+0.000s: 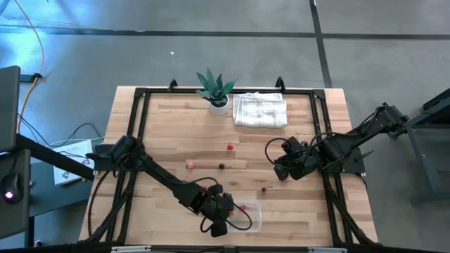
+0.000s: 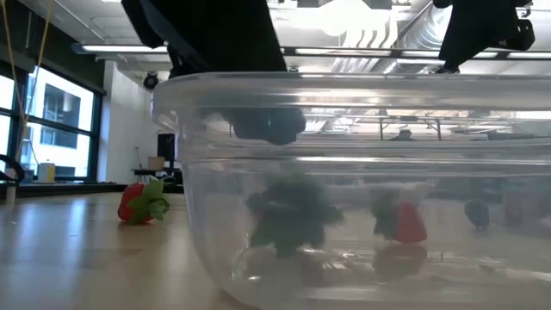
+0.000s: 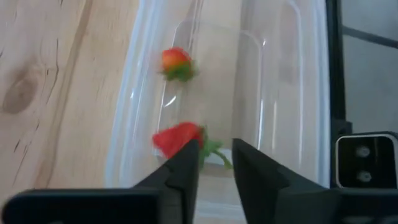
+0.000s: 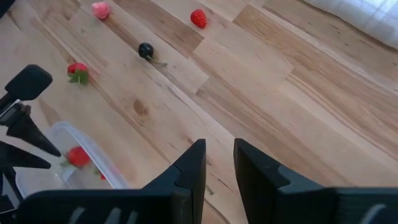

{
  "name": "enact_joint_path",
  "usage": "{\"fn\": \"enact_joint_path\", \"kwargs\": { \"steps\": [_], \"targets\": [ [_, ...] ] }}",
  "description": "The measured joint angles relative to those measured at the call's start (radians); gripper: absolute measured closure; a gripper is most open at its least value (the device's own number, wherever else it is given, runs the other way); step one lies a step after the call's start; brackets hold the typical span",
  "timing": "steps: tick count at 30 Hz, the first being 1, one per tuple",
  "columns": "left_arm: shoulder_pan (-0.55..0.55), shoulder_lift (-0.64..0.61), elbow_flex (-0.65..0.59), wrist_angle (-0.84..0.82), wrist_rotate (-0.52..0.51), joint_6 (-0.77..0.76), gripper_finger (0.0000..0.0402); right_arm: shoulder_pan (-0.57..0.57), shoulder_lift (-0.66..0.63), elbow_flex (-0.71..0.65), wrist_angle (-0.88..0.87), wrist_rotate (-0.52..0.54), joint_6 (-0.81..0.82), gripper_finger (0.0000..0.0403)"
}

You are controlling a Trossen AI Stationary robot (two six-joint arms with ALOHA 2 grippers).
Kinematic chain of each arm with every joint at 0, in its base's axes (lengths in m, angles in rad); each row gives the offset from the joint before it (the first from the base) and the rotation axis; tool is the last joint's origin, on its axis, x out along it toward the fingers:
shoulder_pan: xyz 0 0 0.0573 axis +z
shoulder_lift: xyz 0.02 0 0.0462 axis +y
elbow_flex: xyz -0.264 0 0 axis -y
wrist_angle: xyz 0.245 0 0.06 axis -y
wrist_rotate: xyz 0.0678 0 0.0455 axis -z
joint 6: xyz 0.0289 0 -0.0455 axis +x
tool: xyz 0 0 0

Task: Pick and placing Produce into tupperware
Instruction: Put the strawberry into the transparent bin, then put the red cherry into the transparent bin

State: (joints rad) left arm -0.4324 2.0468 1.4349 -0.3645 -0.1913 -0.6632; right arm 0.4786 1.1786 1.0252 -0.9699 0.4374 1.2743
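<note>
The left end effector (image 3: 214,163) hangs over the clear tupperware (image 1: 253,219) at the desk's (image 1: 176,133) near edge, fingers narrowly parted and empty. Two red strawberries (image 3: 176,138) lie inside. The right end effector (image 4: 219,163), narrow and empty, waits over bare desk, with a strawberry (image 1: 264,188), a dark berry (image 1: 221,166), a pinkish piece (image 1: 190,164) and another red one (image 1: 230,147) loose.
</note>
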Motion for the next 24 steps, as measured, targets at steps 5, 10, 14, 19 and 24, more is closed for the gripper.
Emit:
{"fn": "enact_joint_path", "kwargs": {
  "steps": [5,10,14,19,24],
  "targets": [
    [0.0,-0.013,0.061,-0.14,-0.063,-0.003,0.0251,0.0,0.0,0.0,0.003,0.0,0.0,0.0329],
    [0.0,-0.029,0.213,-0.467,-0.209,-0.006,0.0223,0.001,0.0,0.0,0.018,-0.044,-0.024,0.0329],
    [0.0,-0.042,0.319,-0.739,-0.312,-0.03,0.0214,0.016,0.007,0.0,0.064,-0.119,-0.039,0.0329],
    [0.0,-0.082,0.335,-1.011,-0.397,-0.202,0.0211,0.073,0.052,0.0,0.007,-0.134,0.103,0.0329],
    [0.001,-0.163,0.244,-1.157,-0.438,-0.358,0.0212,0.142,0.126,0.0,-0.003,-0.135,0.242,0.0329]
  ]
}}
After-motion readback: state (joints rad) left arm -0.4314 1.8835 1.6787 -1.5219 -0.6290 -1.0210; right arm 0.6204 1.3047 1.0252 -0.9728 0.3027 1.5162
